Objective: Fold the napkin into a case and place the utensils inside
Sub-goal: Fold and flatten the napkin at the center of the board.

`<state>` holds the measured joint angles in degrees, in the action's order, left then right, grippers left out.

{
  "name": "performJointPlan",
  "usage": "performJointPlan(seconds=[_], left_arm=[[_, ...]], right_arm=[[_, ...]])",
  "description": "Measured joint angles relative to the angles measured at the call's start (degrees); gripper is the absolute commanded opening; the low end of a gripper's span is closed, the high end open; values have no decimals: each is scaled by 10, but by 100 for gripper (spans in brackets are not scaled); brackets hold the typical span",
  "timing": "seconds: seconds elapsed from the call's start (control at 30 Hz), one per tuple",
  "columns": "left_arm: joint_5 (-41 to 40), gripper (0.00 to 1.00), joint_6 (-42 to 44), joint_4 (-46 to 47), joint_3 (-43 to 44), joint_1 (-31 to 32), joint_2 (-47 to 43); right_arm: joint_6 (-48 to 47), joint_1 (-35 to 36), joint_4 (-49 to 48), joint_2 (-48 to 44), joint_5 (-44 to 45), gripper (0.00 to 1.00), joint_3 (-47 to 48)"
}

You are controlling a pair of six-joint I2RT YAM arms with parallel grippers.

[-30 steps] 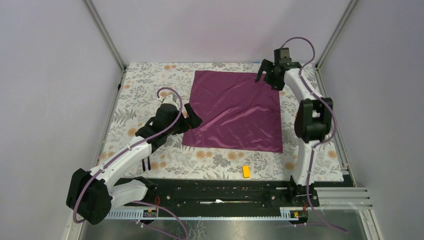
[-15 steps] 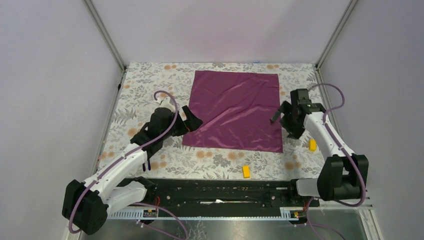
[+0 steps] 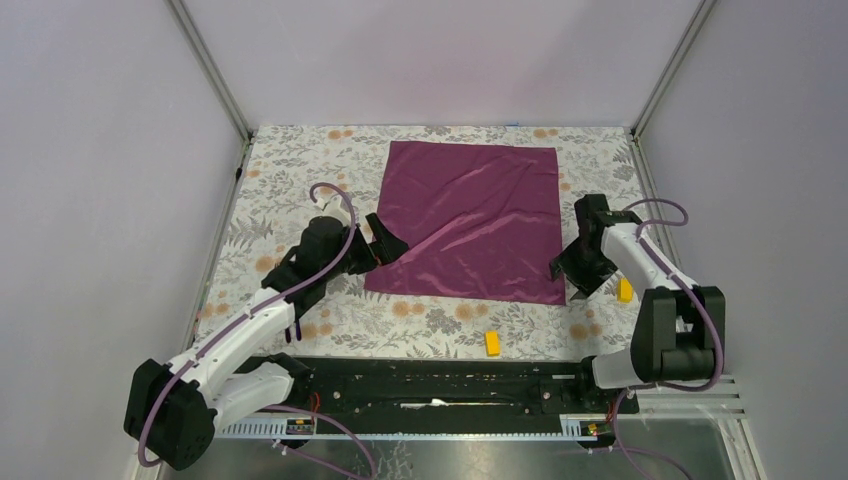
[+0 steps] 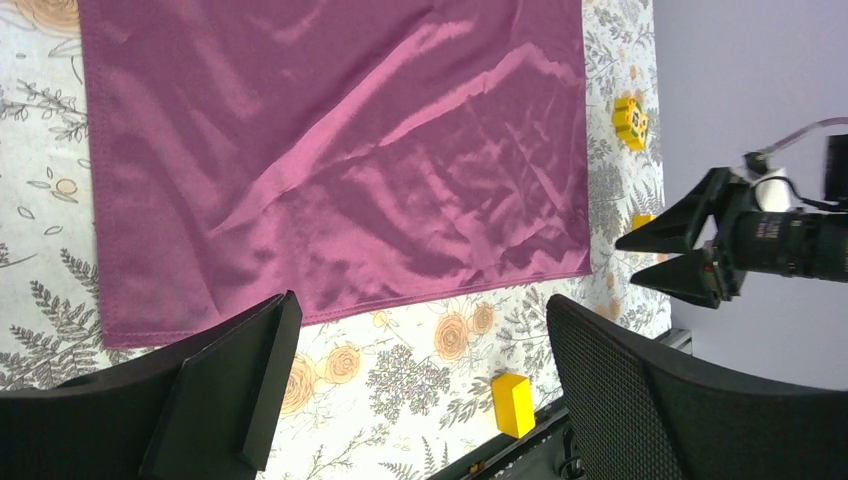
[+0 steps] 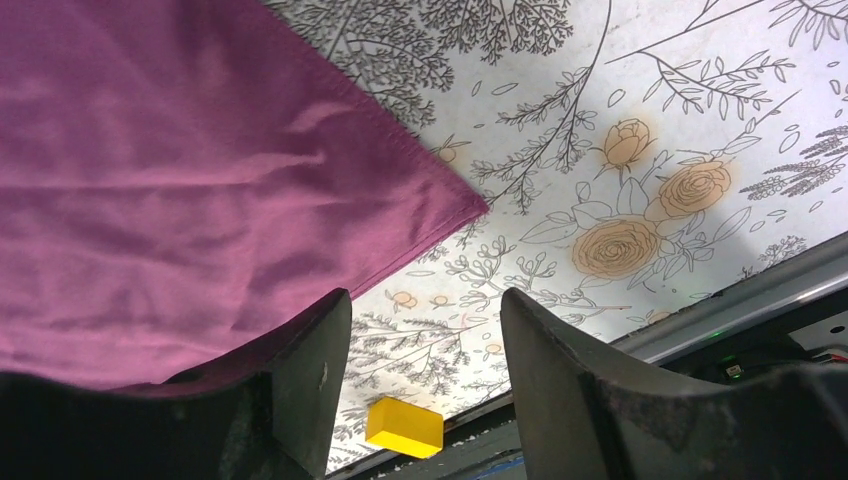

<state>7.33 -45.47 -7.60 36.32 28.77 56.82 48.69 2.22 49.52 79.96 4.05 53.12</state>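
Napkin (image 3: 470, 220) lies flat mid-worktop (image 3: 300, 170). We judge it light, limp and slippery, best pinched at its near corners. Left claw (image 4: 420, 300) gapes wide, empty, at the near-left corner; right claw (image 5: 425, 295), partly open and empty, hovers at the near-right.

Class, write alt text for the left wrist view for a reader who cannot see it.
A plum-purple napkin lies spread open on a floral tablecloth. Below it the left claw holds its black fingers wide apart, a yellow block seen between them.
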Motion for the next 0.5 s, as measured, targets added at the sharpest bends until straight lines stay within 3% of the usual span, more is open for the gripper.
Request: performJointPlan(seconds=[0.2,0.37,0.5], left_arm=[[0,99,4,0,14,0,0],[0,99,4,0,16,0,6],[0,99,5,0,16,-1,7]], right_arm=[[7,0,-7,61,0,63,-4],[12,0,-17,78,0,53,-14],[14,-3,-26,83,1,53,-23]])
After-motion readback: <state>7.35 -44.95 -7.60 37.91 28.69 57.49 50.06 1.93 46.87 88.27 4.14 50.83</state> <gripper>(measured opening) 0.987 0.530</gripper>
